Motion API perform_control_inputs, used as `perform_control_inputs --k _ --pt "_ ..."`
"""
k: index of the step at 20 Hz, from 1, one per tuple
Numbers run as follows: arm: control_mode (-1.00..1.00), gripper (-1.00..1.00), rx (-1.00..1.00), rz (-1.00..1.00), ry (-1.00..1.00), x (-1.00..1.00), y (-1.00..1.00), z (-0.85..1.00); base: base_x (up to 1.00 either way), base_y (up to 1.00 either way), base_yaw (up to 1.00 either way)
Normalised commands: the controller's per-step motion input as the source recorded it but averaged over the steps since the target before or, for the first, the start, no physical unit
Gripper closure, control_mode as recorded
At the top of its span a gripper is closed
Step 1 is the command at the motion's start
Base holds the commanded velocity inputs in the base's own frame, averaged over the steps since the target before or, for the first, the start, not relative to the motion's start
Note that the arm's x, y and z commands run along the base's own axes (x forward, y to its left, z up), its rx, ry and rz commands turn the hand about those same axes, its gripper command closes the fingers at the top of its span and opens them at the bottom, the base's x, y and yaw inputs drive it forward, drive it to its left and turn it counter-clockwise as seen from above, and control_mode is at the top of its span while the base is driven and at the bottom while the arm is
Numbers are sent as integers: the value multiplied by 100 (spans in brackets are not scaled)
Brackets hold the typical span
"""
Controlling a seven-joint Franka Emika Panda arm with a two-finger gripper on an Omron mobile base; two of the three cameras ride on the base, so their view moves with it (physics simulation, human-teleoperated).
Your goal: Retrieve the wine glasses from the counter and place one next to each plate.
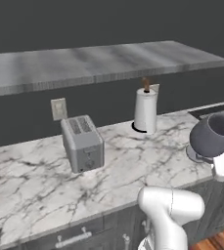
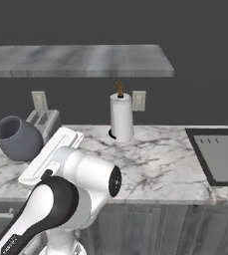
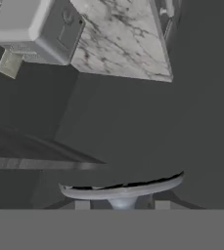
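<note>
Gripper [image 3: 122, 204] and wine glass [image 1: 212, 136] at the counter [image 1: 133, 161].

Writing: a small light mark on the dark part of the arm in the right base view is too small to read. Nothing else legible appears on the toaster [image 1: 82, 142], the paper towel roll [image 1: 145, 111] or the wall sockets [image 1: 58, 108].

Gripper: narrowed onto the glass. In the hand view the short stem runs down between the two fingertips [image 3: 81, 205], and the round foot spreads as a pale disc directly beyond them. The jaws stand part closed, with the stem between them.

Wine glass: a smoky grey goblet, tilted rather than upright. Its open mouth faces up and away from the hand, and its foot lies toward the hand. The bowl projects past the fingers (the foot looks raised off the marble, though the gap itself is hard to judge).

Surroundings, relative to the gripper: the toaster stands well apart to the left on the counter top. The paper towel roll stands farther back against the wall, roughly straight beyond the gripper. The grey shelf [image 1: 99, 61] runs above and beyond the gripper.
</note>
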Motion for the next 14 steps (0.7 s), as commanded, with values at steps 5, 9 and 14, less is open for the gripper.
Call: perform_control_inputs --k 5,9,14 --pt "100 100 0 0 0 0 0 0 -14 -36 -77" --pt "100 100 0 0 0 0 0 0 0 -15 -96" --pt "100 100 0 0 0 0 0 0 0 -1 -100"
